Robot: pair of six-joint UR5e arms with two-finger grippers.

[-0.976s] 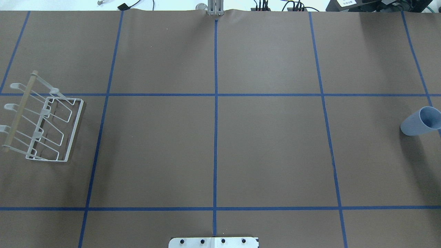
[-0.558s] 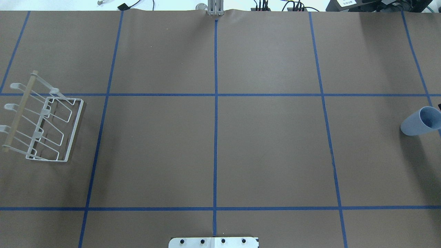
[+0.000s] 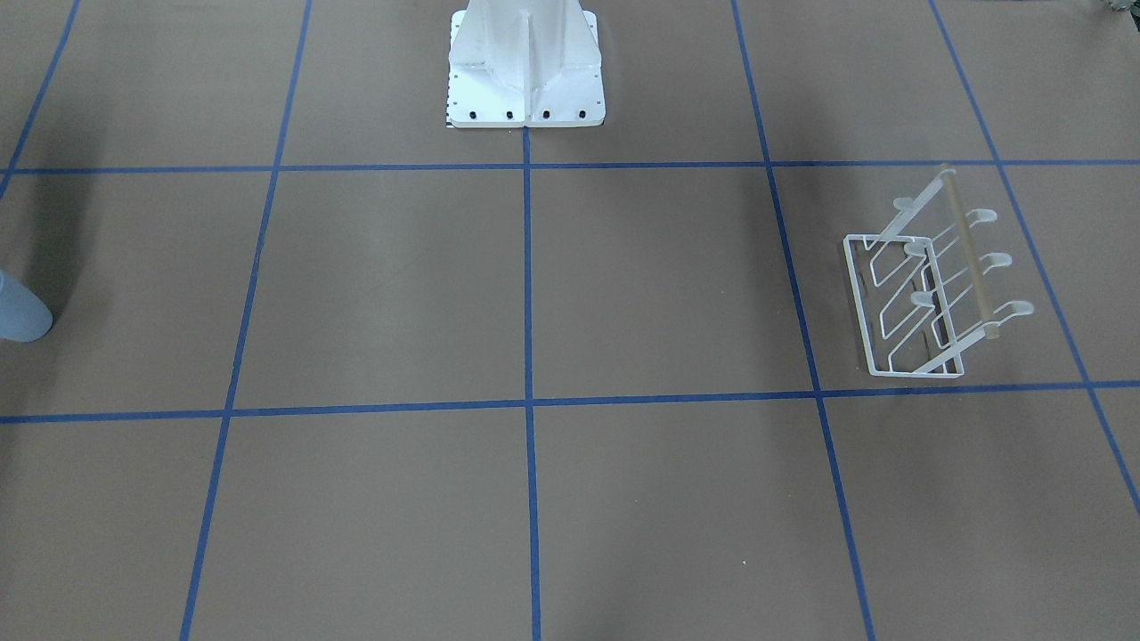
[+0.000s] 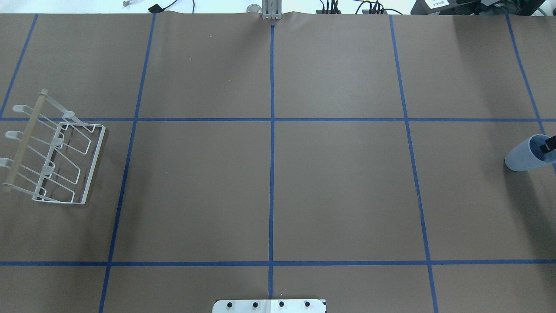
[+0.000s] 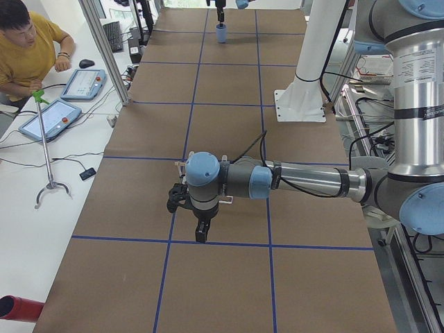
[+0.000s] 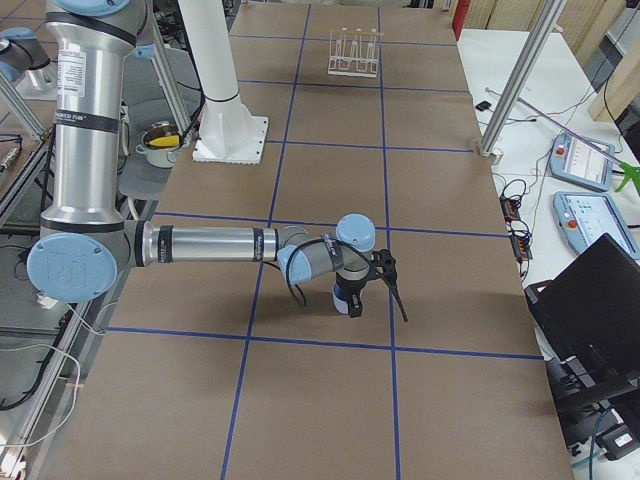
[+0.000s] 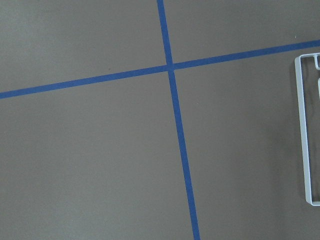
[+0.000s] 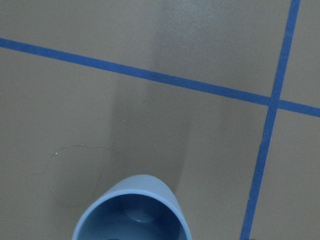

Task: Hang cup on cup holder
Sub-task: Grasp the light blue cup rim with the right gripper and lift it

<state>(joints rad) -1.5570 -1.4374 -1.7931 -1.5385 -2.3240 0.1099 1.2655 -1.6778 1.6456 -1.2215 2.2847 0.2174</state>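
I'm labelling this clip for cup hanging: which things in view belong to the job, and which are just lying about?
Job: pale-blue matte handleless tumbler cup; white wire cup holder rack with wooden dowel.
Lying about: white bolted metal pedestal base; blue tape grid lines; brown paper table cover.

Left arm (image 5: 298,182) reaching out level and high over the surface, left pincer (image 5: 200,234) pointing down, right arm (image 6: 210,243) stretching level likewise, right pincer (image 6: 378,312) hanging downward, one dark fingertip (image 4: 549,144) showing at overhead view's right edge, both jaw gaps unclear
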